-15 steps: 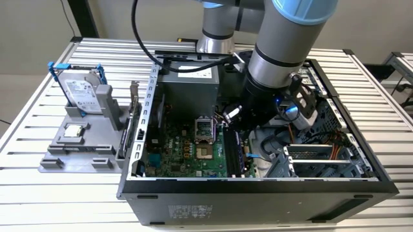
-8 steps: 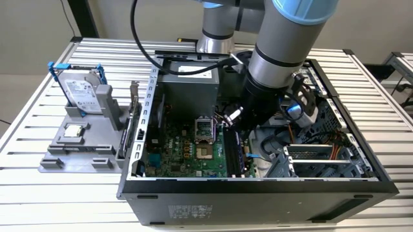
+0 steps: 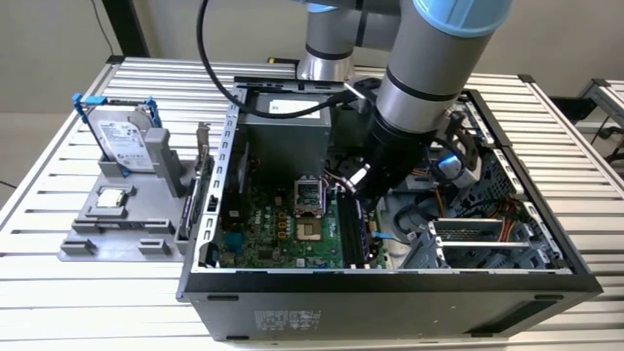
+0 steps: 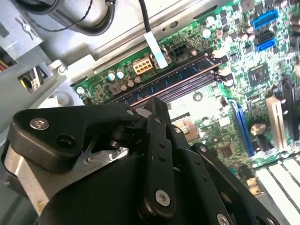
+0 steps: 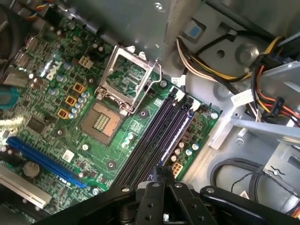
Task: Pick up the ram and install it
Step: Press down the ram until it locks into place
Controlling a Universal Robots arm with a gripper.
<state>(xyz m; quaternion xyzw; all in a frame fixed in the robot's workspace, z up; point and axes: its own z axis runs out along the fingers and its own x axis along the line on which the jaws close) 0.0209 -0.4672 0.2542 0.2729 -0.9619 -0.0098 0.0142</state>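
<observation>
The ram is a thin blue-green stick with dark chips. It lies along the black slot nearest the motherboard's edge, level with the other slots. In the second wrist view the ram shows side-on beside a coppery slot edge. My gripper hangs over one end of the stick with its two fingers pressed together; whether they touch it I cannot tell. In the exterior view the gripper reaches down into the open computer case above the slots.
An open processor socket lies beside the slots. Cable bundles and a drive cage crowd the case on the exterior view's right. A silver hard drive in a blue frame stands on a grey fixture outside the case.
</observation>
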